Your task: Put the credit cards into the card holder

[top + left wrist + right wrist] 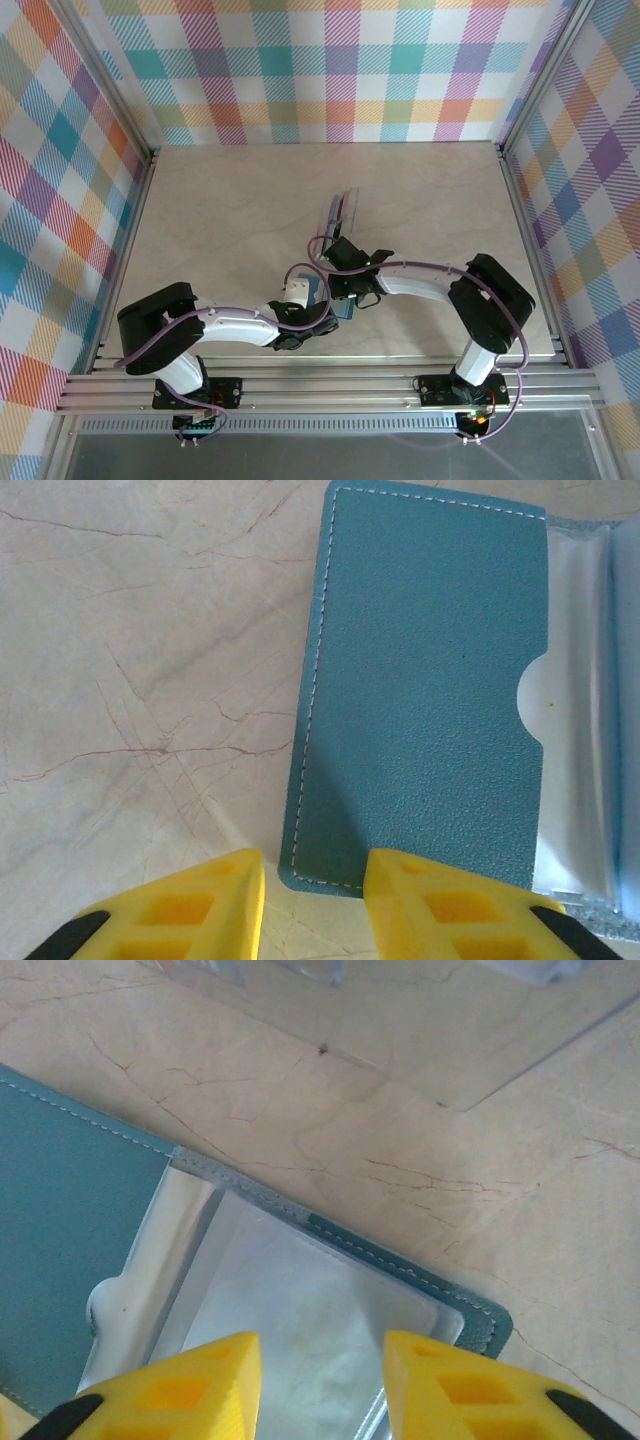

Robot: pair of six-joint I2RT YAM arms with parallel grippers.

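Card holder (420,690), teal with pale stitching, lay open and flat on the marbled table (130,680), filling the right half of the left wrist view; its thumb notch faced right, toward a clear plastic sleeve (300,1310). From above it sat at the centre of the frame, between the two wrists. A clear plastic case lay just above it in that view, close to the right gripper; whether it held the credit cards could not be made out.

The left gripper (315,905) stood with its yellow fingers parted over the holder's lower left corner, nothing clamped between them; whether a fingertip pressed on the leather could not be told. The right gripper (320,1390) hung over the clear sleeve, jaws likewise spread and empty.

No card had reached a pocket, so the task seemed barely started. The likely trouble lay in the holder itself: unpinned on a smooth tabletop, it would probably slide or swivel when a card was pushed against it. A thin card could also catch on the stitched lip or the sleeve's edge and buckle or skid off. With both wrists so near each other, a careless reach toward the case risked one arm knocking the other or nudging the holder.
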